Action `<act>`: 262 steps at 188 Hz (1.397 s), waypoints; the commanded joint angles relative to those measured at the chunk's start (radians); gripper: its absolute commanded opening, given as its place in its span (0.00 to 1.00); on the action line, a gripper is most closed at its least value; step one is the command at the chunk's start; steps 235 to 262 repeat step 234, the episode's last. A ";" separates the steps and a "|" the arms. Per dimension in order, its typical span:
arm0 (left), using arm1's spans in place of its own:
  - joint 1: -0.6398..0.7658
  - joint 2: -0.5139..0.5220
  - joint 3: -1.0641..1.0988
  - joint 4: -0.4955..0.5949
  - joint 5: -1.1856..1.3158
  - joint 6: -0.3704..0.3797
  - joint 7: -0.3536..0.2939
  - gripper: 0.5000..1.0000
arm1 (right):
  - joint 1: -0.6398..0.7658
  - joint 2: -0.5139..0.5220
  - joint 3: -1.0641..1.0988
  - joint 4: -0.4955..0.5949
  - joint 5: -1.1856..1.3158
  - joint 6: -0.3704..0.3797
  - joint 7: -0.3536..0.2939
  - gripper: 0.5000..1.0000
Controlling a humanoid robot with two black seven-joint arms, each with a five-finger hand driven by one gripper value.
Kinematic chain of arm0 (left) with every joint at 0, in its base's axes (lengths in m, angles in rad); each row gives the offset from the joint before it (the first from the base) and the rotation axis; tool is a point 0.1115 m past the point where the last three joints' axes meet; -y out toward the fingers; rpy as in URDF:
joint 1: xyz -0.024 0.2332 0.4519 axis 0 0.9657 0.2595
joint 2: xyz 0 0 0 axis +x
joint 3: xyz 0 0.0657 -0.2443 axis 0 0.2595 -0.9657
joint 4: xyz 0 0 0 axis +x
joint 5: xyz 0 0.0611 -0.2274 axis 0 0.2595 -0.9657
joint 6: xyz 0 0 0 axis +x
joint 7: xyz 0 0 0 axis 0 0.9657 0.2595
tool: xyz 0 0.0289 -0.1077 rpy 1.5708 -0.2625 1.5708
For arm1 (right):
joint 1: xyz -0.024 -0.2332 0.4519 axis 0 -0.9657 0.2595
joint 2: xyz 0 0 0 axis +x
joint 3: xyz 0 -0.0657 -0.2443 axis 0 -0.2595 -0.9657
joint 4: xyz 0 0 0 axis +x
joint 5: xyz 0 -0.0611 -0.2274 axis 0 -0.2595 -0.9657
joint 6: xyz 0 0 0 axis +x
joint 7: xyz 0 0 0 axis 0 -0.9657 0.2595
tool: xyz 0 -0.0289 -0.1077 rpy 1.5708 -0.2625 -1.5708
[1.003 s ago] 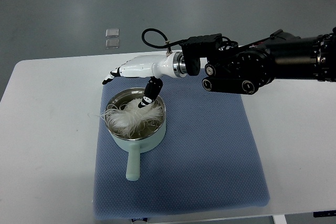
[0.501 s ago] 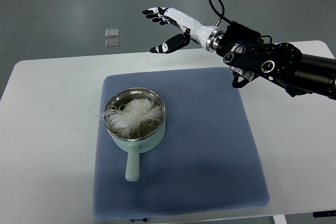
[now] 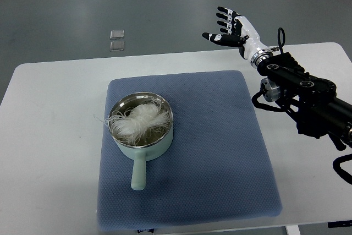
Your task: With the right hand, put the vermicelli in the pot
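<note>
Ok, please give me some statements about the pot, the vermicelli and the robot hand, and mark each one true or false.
1. The vermicelli lies inside the pot. True.
2. The right robot hand grips the pot handle. False: it is raised beyond the table's far edge, fingers spread, holding nothing.
3. The pot stands on the blue mat. True.
4. The pot handle points toward the far edge of the table. False: it points toward the near edge.
5. A few strands hang over the pot's left rim. True.
6. The left robot hand rests beside the pot. False: no left hand is in view.
</note>
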 commanded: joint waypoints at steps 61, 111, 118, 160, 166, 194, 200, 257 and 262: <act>0.000 0.000 0.002 0.000 0.000 0.000 0.000 1.00 | -0.049 -0.002 0.067 -0.033 0.175 0.001 0.000 0.83; 0.000 0.000 0.002 -0.001 0.000 0.000 0.000 1.00 | -0.065 -0.005 0.067 -0.027 0.209 0.047 -0.003 0.85; -0.001 0.000 0.002 0.000 0.000 0.000 0.000 1.00 | -0.065 -0.008 0.067 -0.027 0.209 0.067 -0.011 0.85; -0.006 0.000 0.002 0.003 0.000 0.000 0.000 1.00 | -0.066 -0.016 0.067 -0.030 0.208 0.150 -0.059 0.85; -0.006 0.000 0.002 0.003 0.000 0.000 0.000 1.00 | -0.069 -0.014 0.067 -0.033 0.206 0.145 -0.056 0.85; -0.008 0.000 0.002 0.003 0.000 0.000 0.000 1.00 | -0.071 -0.014 0.067 -0.040 0.206 0.124 -0.045 0.85; -0.009 0.000 0.002 0.003 0.000 0.000 0.000 1.00 | -0.071 -0.014 0.067 -0.040 0.206 0.124 -0.045 0.85; -0.009 0.000 0.002 0.003 0.000 0.000 -0.002 1.00 | -0.071 -0.014 0.067 -0.044 0.208 0.122 -0.043 0.85; -0.009 0.000 0.002 0.003 0.000 0.000 -0.002 1.00 | -0.071 -0.014 0.067 -0.044 0.208 0.122 -0.043 0.85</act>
